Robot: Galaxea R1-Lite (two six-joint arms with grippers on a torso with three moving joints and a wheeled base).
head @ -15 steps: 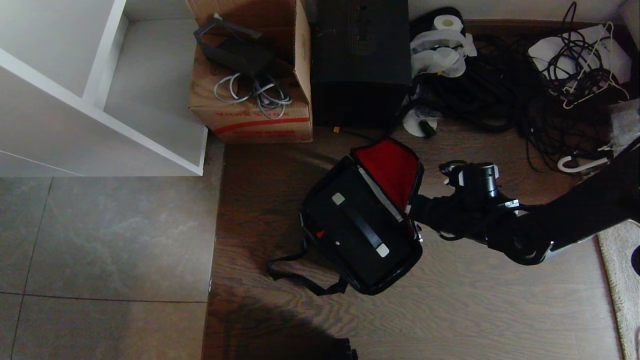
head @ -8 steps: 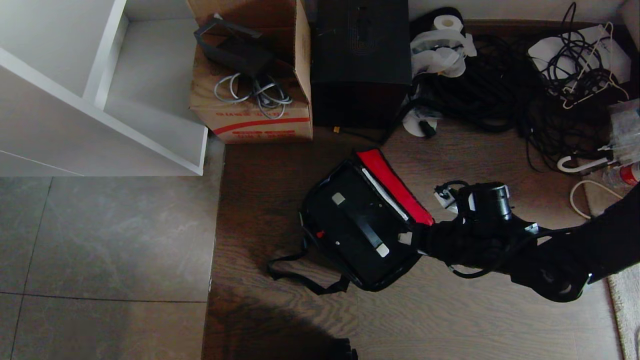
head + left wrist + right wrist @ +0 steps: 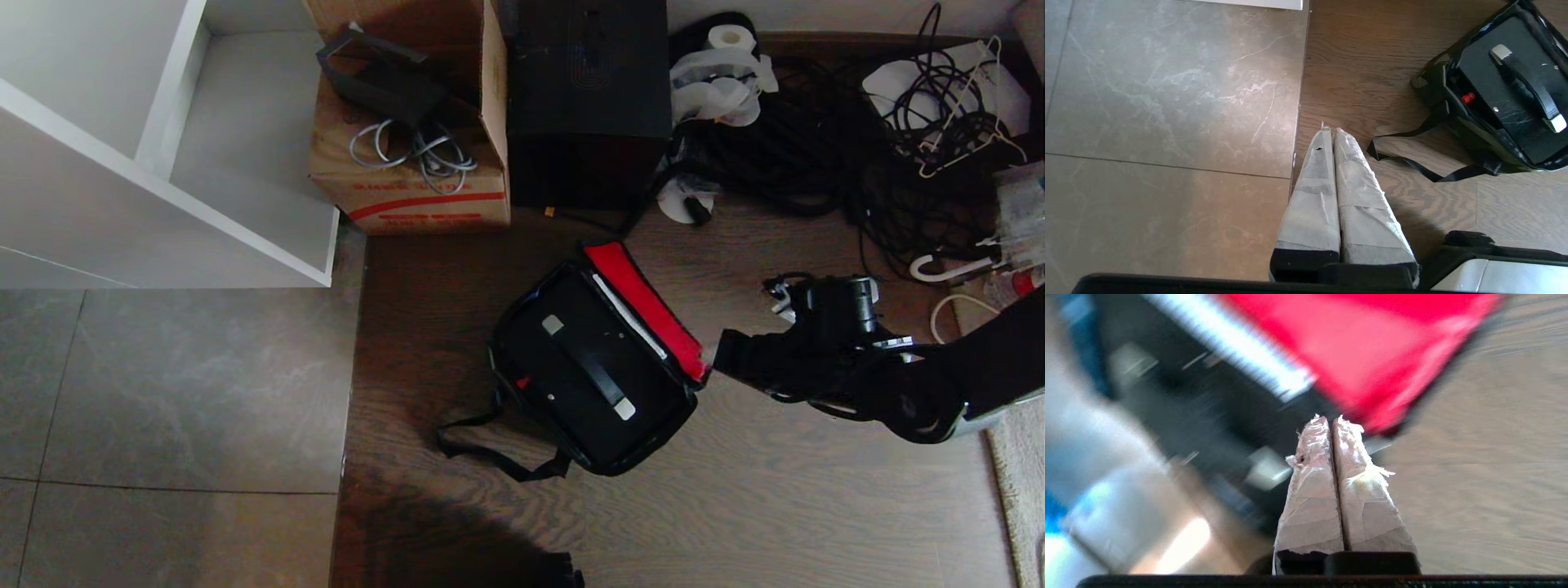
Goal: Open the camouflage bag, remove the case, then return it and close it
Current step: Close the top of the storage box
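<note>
The camouflage bag (image 3: 600,367) lies open on the wooden floor (image 3: 775,514), just off the tips of the right gripper (image 3: 722,359), which has its taped fingers (image 3: 1331,457) pressed together and grips nothing. The gripper's tip sits right beside the corner of the red-lined flap (image 3: 645,306); I cannot tell whether it touches. The bag's long axis runs diagonally, slanting down toward the gripper's side. The case (image 3: 592,371) rests inside, handle (image 3: 589,367) up, along the same diagonal. The left gripper (image 3: 1329,134), fingers together and empty, hangs parked near the bag's strap (image 3: 1412,163).
</note>
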